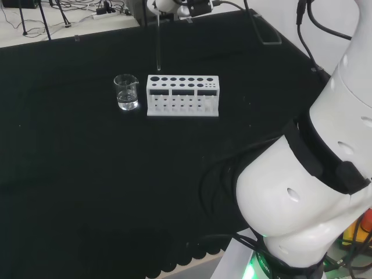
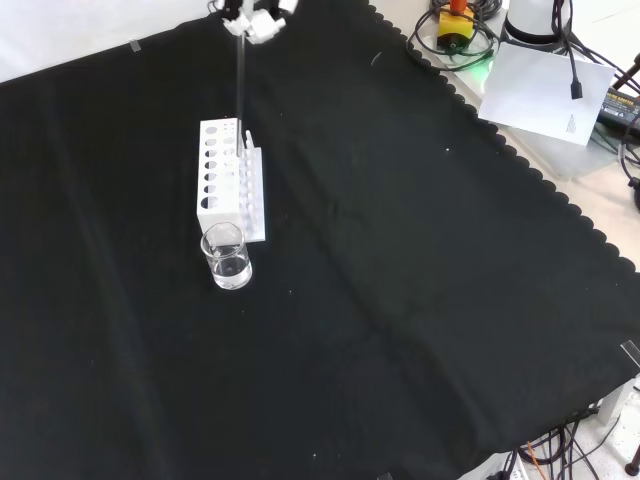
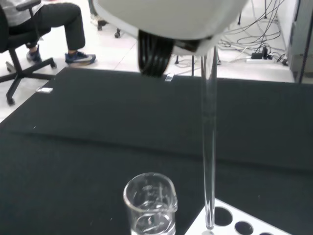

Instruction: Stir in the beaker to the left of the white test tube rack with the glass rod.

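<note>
A small glass beaker [image 1: 127, 93] with a little clear liquid stands just left of the white test tube rack [image 1: 183, 95] in the head view. In the front view the beaker [image 2: 228, 258] is nearer than the rack [image 2: 228, 180]. The hand [image 2: 255, 15] is high above the rack, shut on a glass rod [image 1: 158, 40] that hangs straight down. The rod [image 2: 241, 90] ends a little above the rack's end nearest the beaker. In the wrist view the rod [image 3: 209, 147] hangs beside the beaker [image 3: 149, 203], its tip over a corner hole of the rack [image 3: 244, 226].
The arm's white links [image 1: 314, 192] stand at the right of the head view. Black cloth [image 2: 400, 300] spreads wide around beaker and rack. Beyond its scalloped edge in the front view lie a white sheet [image 2: 545, 95] and cables [image 2: 455, 30].
</note>
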{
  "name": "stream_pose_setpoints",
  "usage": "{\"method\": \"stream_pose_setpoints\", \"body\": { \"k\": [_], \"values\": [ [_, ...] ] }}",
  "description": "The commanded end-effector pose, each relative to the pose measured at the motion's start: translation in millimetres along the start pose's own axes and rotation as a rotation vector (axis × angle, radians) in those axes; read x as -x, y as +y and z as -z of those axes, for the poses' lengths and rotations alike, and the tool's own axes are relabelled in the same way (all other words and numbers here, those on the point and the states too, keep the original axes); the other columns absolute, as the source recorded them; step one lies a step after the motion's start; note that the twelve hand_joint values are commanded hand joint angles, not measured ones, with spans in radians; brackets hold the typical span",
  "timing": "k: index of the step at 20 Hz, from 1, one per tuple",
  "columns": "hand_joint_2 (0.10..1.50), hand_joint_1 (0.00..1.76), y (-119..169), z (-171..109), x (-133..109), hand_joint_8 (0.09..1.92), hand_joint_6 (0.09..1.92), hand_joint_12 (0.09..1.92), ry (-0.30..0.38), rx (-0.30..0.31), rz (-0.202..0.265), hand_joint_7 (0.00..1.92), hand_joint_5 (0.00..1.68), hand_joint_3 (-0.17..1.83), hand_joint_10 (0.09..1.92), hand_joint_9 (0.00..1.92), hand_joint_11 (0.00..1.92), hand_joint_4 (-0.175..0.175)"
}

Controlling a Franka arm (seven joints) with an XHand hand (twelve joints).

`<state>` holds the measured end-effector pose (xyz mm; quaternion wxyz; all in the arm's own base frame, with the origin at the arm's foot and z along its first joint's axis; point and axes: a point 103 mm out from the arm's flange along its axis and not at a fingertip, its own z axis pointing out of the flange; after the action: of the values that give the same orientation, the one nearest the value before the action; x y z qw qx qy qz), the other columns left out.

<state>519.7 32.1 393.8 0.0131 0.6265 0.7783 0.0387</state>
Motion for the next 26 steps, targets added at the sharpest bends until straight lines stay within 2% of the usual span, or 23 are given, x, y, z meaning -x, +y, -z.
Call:
{"method": "stream_pose_setpoints", "body": {
  "k": [1, 4, 10, 18, 26],
  "values": [
    [0.59, 1.22, 3.9, -8.3, -17.3, 1.14, 0.87, 0.75, 0.008, -0.027, 0.013, 1.51, 1.21, 0.84, 0.9, 1.78, 1.76, -0.175],
    [0.59, 1.22, 15.7, -10.4, -31.5, 1.14, 0.86, 0.75, 0.028, -0.029, 0.036, 1.51, 1.21, 0.84, 0.9, 1.78, 1.76, -0.175],
    [0.59, 1.22, 44.7, -11.0, -63.4, 1.14, 0.86, 0.75, 0.062, -0.009, 0.122, 1.51, 1.21, 0.84, 0.9, 1.78, 1.76, -0.175],
    [0.59, 1.22, 88.7, -41.5, -84.9, 1.13, 0.86, 0.75, 0.066, -0.041, 0.198, 1.51, 1.21, 0.84, 0.9, 1.78, 1.76, -0.175],
    [0.59, 1.22, 114.0, -61.4, -75.0, 1.13, 0.86, 0.75, 0.05, -0.053, 0.189, 1.52, 1.21, 0.84, 0.9, 1.79, 1.76, -0.175]
  ]
}}
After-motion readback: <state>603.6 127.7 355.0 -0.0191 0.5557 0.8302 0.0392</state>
